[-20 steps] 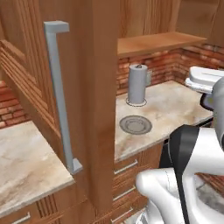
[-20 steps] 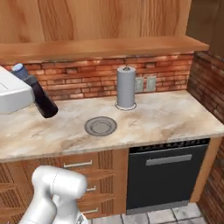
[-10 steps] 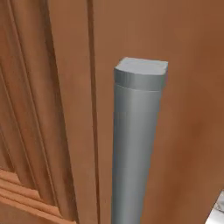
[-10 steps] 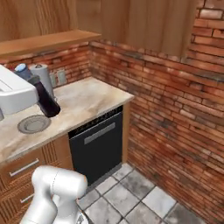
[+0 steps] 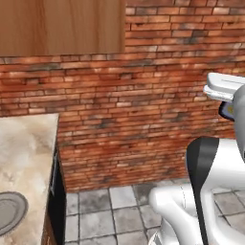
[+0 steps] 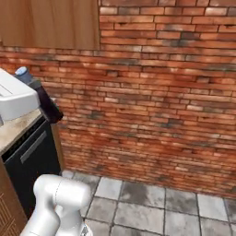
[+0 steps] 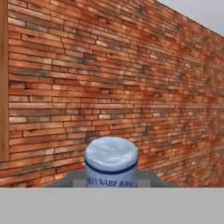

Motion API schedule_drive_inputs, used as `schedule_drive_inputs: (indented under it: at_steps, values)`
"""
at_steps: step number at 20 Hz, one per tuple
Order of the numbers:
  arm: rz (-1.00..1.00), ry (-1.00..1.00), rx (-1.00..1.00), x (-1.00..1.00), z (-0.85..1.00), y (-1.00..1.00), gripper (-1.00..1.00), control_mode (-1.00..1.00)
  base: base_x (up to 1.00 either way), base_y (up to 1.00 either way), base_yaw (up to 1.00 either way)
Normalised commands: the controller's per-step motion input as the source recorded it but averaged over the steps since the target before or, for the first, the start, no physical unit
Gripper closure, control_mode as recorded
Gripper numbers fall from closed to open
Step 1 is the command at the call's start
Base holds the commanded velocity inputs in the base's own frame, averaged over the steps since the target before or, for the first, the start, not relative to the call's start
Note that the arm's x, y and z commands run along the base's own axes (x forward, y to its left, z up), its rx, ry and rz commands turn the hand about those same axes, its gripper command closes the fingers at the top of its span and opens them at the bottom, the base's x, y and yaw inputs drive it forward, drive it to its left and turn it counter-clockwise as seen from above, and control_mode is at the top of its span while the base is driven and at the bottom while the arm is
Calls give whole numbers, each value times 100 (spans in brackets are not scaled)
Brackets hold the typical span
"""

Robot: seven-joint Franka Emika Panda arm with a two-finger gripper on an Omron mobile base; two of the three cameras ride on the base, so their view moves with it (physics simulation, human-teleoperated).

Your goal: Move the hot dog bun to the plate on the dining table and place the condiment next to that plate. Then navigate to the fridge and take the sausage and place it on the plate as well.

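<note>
I have the gripper [image 7: 111,177] clamped tight on the condiment [image 7: 111,162], a dark bottle with a pale cap, carried in the air in front of the brick wall [image 6: 166,106], just beyond the marble counter [image 5: 24,158].

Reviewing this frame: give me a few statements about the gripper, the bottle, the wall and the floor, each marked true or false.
1. The gripper is shut on the condiment. True.
2. The condiment's cap is red. False: it is pale blue-grey.
3. A brick wall stands ahead of the robot. True.
4. The floor is wooden planks. False: it is grey stone tiles.
5. The counter top is plain black. False: it is beige marble.
</note>
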Motion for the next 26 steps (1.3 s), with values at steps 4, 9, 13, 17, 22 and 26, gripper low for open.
schedule_drive_inputs:
  at_steps: [4, 9, 13, 17, 22, 26]
  values:
    - [0, 0, 0, 0, 0, 0, 100, 100, -13, 0, -96]
    - [0, 0, 0, 0, 0, 0, 100, 100, 10, 0, -85]
    - [0, 0, 0, 0, 0, 0, 100, 100, 28, 1, -66]
    - [0, 0, 0, 0, 0, 0, 100, 100, 34, 3, -63]
    - [0, 0, 0, 0, 0, 0, 100, 100, 62, 21, -57]
    - [0, 0, 0, 0, 0, 0, 100, 100, 67, 48, -54]
